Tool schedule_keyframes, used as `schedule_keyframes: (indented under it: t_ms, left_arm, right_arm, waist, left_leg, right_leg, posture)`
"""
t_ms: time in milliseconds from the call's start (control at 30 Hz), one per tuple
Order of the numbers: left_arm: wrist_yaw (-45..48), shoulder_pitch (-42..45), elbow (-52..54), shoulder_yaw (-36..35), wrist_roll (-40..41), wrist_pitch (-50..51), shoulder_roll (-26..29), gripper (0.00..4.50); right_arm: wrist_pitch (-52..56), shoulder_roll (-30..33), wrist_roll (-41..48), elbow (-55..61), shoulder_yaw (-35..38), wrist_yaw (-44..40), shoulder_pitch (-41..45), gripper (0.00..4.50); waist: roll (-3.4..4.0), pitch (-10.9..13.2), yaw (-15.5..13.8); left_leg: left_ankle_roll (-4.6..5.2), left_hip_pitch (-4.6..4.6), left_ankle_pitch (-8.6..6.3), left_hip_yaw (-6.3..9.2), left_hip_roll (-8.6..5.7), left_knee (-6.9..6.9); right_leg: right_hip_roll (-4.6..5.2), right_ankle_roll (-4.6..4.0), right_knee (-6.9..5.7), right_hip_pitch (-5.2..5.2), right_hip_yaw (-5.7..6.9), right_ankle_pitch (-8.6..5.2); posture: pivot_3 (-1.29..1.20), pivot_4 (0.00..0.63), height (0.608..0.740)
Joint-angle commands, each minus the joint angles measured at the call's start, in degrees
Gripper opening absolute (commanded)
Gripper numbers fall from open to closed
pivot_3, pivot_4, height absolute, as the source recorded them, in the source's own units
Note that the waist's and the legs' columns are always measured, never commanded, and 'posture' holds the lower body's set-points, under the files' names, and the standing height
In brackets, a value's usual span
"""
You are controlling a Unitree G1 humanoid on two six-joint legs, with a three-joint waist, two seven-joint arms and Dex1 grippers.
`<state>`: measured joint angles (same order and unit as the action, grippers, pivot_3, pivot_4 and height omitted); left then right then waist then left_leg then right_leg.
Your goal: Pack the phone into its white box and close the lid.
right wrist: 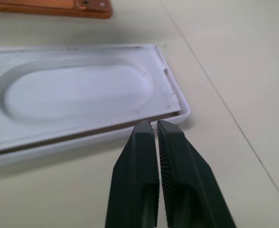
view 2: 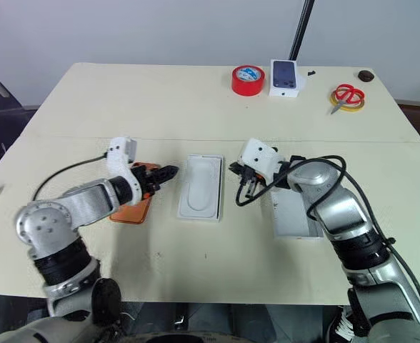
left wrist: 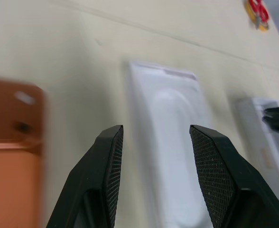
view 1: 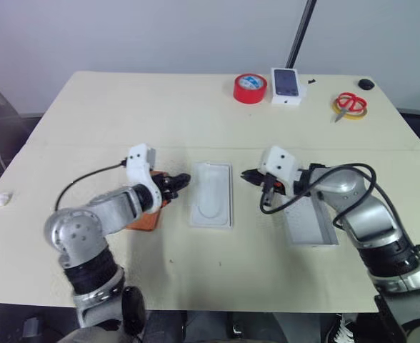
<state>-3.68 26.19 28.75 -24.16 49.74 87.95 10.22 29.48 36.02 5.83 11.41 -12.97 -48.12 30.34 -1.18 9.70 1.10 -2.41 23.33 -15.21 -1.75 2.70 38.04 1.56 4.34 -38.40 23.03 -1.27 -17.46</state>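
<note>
The orange phone [view 1: 144,220] lies flat on the table, partly under my left forearm. To its right sits the white box [right wrist: 82,142], with a white moulded insert [view 1: 211,194] lying in it. My left gripper [view 1: 183,183] hovers open and empty between the phone and the box, pointing toward the box. The right gripper [right wrist: 153,123] is shut on nothing, with its tips just off the box's right side near a corner. The lid [view 1: 311,227], a pale grey tray, lies open side up under my right forearm.
Along the table's far edge are a red tape roll [view 1: 250,88], a small white box with a phone picture [view 1: 286,84], red scissors on yellow tape [view 1: 351,104] and a small black object [view 1: 366,83]. A white scrap [view 1: 1,199] lies at the left edge.
</note>
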Motion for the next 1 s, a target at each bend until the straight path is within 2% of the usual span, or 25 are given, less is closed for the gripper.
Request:
schedule_keyframes:
  t_ms: [33, 233, 333, 467, 667, 1000]
  left_arm:
    - [10.8, -6.9, 4.0, 4.5, -3.4, -12.1, 8.8, 2.33]
    - [28.0, -21.3, 4.8, 8.8, -10.6, -32.2, 21.6, 2.33]
    - [34.4, -26.8, 6.2, 9.8, -12.5, -39.0, 25.6, 2.33]
    - [38.5, -31.1, 7.7, 9.1, -11.8, -43.1, 27.0, 2.33]
    - [39.0, -33.7, 8.8, 10.6, -13.0, -45.1, 27.3, 2.33]
    - [37.7, -33.7, 8.0, 11.0, -12.8, -45.3, 26.7, 2.33]
  right_arm:
    - [1.4, -4.7, -2.7, -1.1, -2.9, 4.2, 3.0, 0.08]
    - [0.5, -12.6, -8.5, -8.6, -8.0, 10.0, 6.7, 0.08]
    - [-1.0, -14.9, -10.8, -13.4, -9.7, 11.7, 8.3, 0.08]
    - [-3.5, -16.8, -13.0, -18.6, -10.9, 12.9, 10.1, 0.08]
    - [-8.3, -17.9, -16.1, -23.5, -11.1, 14.4, 11.3, 0.08]
    - [-10.0, -17.9, -16.2, -20.2, -9.8, 12.7, 9.5, 0.08]
  waist:
    - [0.01, 0.0, 0.2]
    - [0.01, 0.0, -0.3]
    - [0.01, 0.0, -0.5]
    - [0.01, 0.0, -0.3]
    - [0.02, 0.0, 0.0]
    - [0.02, 0.0, 0.0]
  left_leg:
    - [-0.21, -0.01, 0.12, -0.02, 0.0, -0.07]
    - [-0.15, 0.06, 0.08, -0.02, 0.05, -0.15]
    - [-0.13, 0.09, 0.07, -0.05, 0.03, -0.16]
    - [-0.09, 0.11, 0.05, -0.09, 0.04, -0.17]
    - [-0.06, 0.11, 0.03, -0.08, 0.1, -0.19]
    - [-0.04, 0.11, 0.02, -0.08, 0.13, -0.19]
  right_leg:
    - [0.02, -0.01, -0.03, 0.07, -0.04, 0.0]
    - [0.14, -0.06, -0.05, 0.19, 0.01, 0.01]
    - [0.27, -0.11, 0.02, 0.18, 0.01, 0.01]
    - [0.34, -0.13, 0.06, 0.2, 0.02, 0.01]
    - [0.28, -0.11, 0.05, 0.22, 0.02, 0.03]
    - [0.22, -0.09, 0.03, 0.23, 0.02, 0.03]
  posture:
    - [0.0, 0.15, 0.732]
    - [0.0, 0.15, 0.732]
    - [0.0, 0.15, 0.732]
    - [0.0, 0.15, 0.732]
    - [0.0, 0.15, 0.732]
    - [0.0, 0.15, 0.732]
